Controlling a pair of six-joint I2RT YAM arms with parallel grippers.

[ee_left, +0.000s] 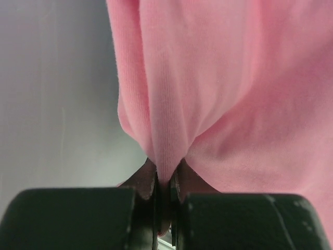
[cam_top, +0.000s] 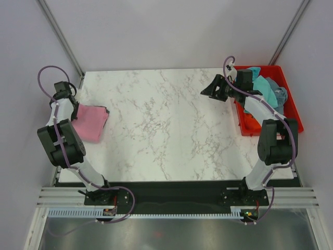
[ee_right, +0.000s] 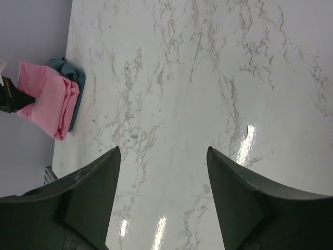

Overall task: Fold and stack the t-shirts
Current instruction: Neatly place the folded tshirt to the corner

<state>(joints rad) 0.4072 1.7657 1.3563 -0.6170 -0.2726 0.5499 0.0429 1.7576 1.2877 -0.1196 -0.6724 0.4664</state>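
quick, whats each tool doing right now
left tool: shut on the pink t-shirt
right tool: open, holding nothing

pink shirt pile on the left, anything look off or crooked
Slightly. The pink shirt lies skewed on the slate-blue shirt beneath, whose edge pokes out along one side. The left gripper is pinching a pink fold.

walls [cam_top: 156, 31]: pale grey | table [cam_top: 166, 125]: white marble (glossy) | floor [cam_top: 171, 234]: seemingly metal
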